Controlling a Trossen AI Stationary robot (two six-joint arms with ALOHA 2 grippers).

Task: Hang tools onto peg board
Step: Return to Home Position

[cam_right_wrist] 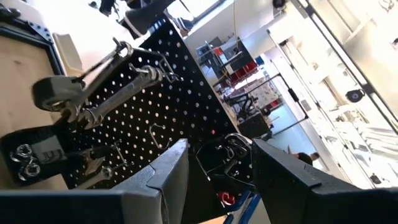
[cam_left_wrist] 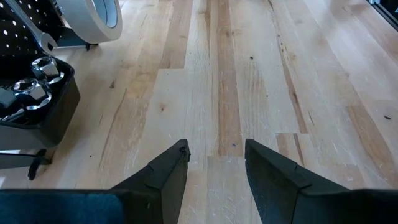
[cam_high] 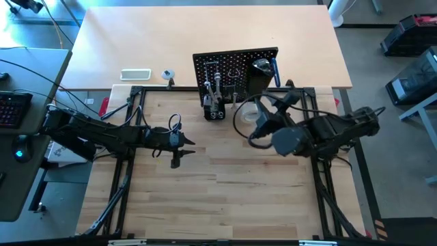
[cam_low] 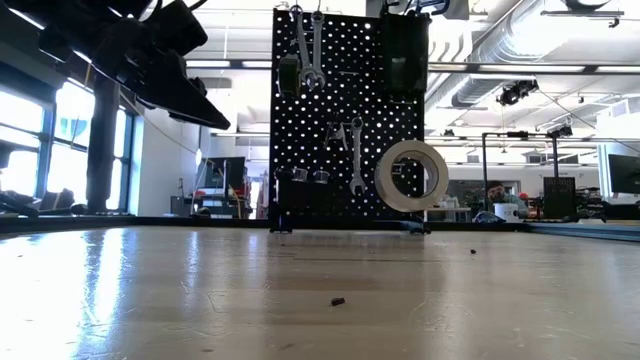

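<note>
Tools are off my jaws; left gripper moderately parted, empty, above the table; right gripper parted alike, empty, facing the peg board. Wrenches and tape roll hang there; hanging looks done to me. I judge wrenches stiff, slick, heavy-ish, grab mid-shank; tape light, pinch its rim.
</note>
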